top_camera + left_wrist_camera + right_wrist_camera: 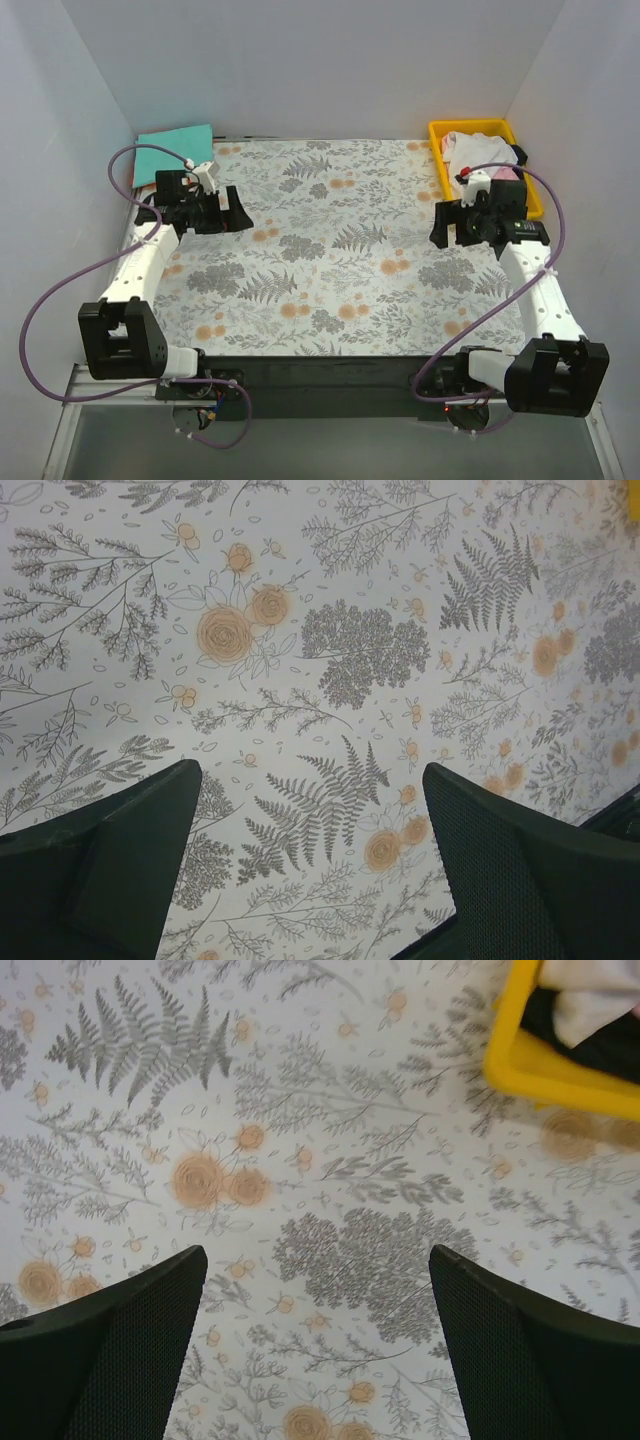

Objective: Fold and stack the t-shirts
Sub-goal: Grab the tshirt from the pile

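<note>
Fingers (pixel 110 860) of the left gripper (pixel 310 780) are spread wide, with nothing between them but the floral-print table cloth (pixel 300 630) below. The right gripper (pixel 315 1260) is the same: its fingers (pixel 110 1350) are wide apart over bare printed cloth.

From above, both arms rise from their bases at the near edge and reach forward along the table's sides. The left arm runs up the left side, and the left gripper (pixel 238 213) is turned inward, pointing right toward the middle of the table. The right arm runs up the right side, and the right gripper (pixel 445 225) points left toward the middle. Neither holds anything.

Just past the left gripper, in the far left corner, a teal t-shirt (pixel 175 150) lies flat, folded into a neat rectangle. Its edges sit slightly askew to the table's edges. The arm covers its near part, so its long axis cannot be told.

Beyond the right gripper, in the far right corner, a yellow bin (pixel 437 135) holds a crumpled white t-shirt (pixel 475 148) on top of pink cloth (pixel 508 173) and black cloth (pixel 600 1050).
</note>
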`<action>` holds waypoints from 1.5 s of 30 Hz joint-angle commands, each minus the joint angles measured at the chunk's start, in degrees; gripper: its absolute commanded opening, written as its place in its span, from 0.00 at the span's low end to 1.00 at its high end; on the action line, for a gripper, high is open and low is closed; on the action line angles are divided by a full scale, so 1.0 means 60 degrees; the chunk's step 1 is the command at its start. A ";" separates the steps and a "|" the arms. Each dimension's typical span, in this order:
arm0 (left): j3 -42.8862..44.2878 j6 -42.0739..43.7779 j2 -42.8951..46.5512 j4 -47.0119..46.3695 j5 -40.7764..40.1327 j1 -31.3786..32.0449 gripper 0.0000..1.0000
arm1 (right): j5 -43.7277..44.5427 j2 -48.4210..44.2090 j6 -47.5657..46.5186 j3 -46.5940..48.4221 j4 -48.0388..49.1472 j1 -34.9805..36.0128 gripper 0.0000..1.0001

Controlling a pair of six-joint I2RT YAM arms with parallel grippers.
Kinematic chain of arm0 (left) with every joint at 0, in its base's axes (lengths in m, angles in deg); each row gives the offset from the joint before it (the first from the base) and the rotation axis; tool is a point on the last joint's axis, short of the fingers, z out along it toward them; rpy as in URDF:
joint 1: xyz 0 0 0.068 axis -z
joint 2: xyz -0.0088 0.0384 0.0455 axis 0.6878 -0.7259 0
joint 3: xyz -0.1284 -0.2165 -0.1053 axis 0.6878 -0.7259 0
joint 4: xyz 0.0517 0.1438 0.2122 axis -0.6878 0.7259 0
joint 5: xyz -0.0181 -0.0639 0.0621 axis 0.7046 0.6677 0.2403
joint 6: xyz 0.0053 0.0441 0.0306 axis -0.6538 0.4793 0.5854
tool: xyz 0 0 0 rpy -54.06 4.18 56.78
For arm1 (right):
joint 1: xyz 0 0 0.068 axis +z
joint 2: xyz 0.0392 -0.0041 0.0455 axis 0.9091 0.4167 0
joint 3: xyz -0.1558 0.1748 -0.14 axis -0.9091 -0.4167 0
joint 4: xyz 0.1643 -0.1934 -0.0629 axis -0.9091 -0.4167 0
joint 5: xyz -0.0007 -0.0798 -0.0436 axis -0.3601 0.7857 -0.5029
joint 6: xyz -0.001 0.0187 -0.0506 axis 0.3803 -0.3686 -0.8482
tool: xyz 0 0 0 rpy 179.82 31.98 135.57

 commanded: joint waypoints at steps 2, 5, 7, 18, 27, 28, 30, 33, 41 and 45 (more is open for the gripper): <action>0.0718 -0.0463 0.0237 -0.0164 0.0570 0.0019 0.93 | 0.1117 0.0703 -0.0444 0.2123 0.0377 0.0015 0.98; 0.0821 -0.0756 0.0207 -0.0149 0.1144 0.0019 0.93 | 0.2171 0.1771 -0.1118 0.3807 0.0259 -0.0058 0.98; 0.0821 -0.0918 0.0265 -0.0192 0.1409 0.0019 0.93 | 0.2554 0.2752 -0.1397 0.4976 0.0157 -0.0466 0.98; 0.1348 -0.0538 -0.0656 0.0319 0.0809 0.0034 0.94 | 0.2291 0.7675 -0.1487 0.8937 -0.0342 -0.1802 0.98; 0.1671 0.0619 -0.1125 0.1608 0.0062 0.0019 0.94 | 0.2057 0.9976 -0.0988 1.0869 -0.0283 -0.1802 0.98; 0.1685 0.0678 -0.1155 0.1696 0.0033 0.0034 0.94 | 0.1969 1.0108 -0.0901 1.1104 -0.0283 -0.1802 0.98; 0.1715 0.0751 -0.1228 0.1887 -0.0142 0.0034 0.94 | 0.1778 1.0474 -0.0827 1.1456 -0.0240 -0.1787 0.98; 0.1802 0.0839 -0.1389 0.2092 -0.0377 0.0034 0.95 | 0.1734 1.0943 -0.0681 1.2145 -0.0093 -0.1729 0.98; 0.2110 0.0927 -0.1755 0.2721 -0.0758 0.0019 0.95 | 0.2188 1.2012 -0.0388 1.2615 0.0712 -0.1524 0.97; 0.2140 0.0927 -0.1785 0.2839 -0.0905 0.0034 0.95 | 0.2290 1.2321 -0.0387 1.2469 0.0976 -0.1348 0.87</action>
